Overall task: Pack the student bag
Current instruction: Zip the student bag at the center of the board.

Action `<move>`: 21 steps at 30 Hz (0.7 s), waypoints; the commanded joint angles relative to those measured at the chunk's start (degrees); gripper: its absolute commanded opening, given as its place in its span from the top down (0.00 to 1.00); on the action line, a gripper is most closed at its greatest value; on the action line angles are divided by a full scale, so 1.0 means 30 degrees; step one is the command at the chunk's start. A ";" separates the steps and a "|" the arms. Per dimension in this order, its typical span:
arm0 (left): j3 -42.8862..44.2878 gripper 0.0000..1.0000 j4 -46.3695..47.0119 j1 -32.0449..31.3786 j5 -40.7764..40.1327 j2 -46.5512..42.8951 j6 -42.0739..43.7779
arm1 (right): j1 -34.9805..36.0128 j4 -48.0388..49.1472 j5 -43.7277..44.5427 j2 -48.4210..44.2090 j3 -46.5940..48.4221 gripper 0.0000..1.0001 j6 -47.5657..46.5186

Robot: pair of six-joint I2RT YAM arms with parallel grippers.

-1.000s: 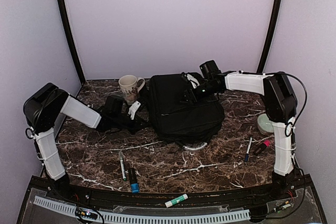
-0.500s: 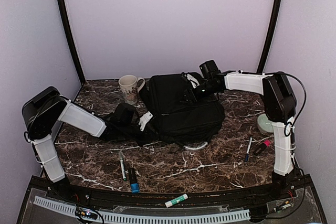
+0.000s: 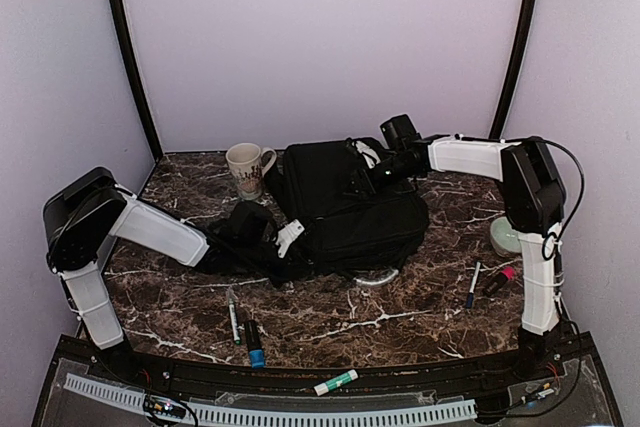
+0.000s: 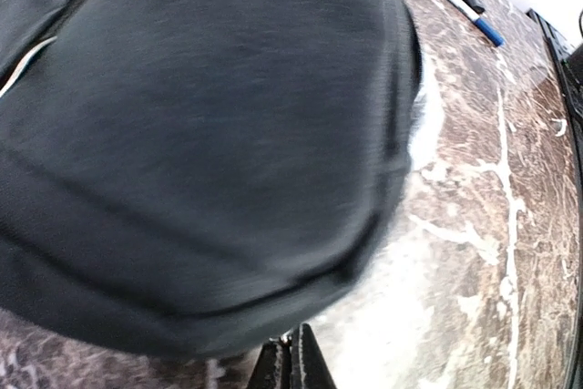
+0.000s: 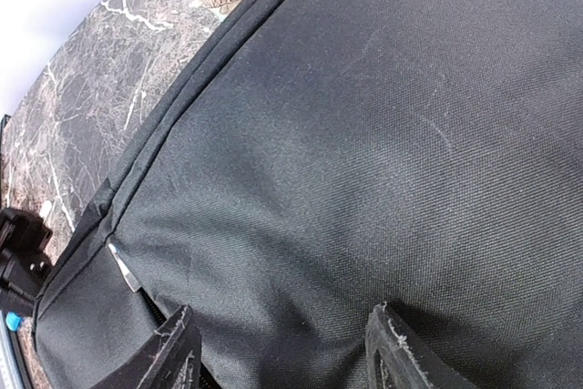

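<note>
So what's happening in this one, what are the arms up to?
Both arms are at the black bag lying mid-table. The left gripper is shut and pressed at the bag's near left edge; whether it pinches any fabric is unclear. The right gripper hangs open just above the bag's far right part, holding nothing. Pens lie loose on the table, not yet packed, and a mug stands by the bag's far left corner.

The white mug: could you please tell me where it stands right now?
In the top view the white mug stands at the back left of the table, just left of the black backpack.
</note>
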 commanded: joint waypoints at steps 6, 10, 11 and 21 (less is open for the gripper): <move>0.2762 1.00 -0.3221 -0.3201 0.0022 0.0036 0.0911 | -0.0663 -0.3040 0.4385 -0.1194 -0.1591 0.38 -0.0583; 0.4591 1.00 -0.4039 -0.4130 -0.0045 0.1135 0.1131 | -0.0908 -0.3440 0.4663 -0.2171 -0.1441 0.38 -0.0887; 0.4936 1.00 -0.4024 -0.4332 0.0069 0.1320 0.1101 | -0.0968 -0.3519 0.4666 -0.2462 -0.1452 0.38 -0.0946; 0.7274 0.67 -0.8522 -0.5754 -0.1726 0.0428 0.3884 | -0.1762 -0.3688 0.4506 -0.7066 -0.3144 0.36 -0.2311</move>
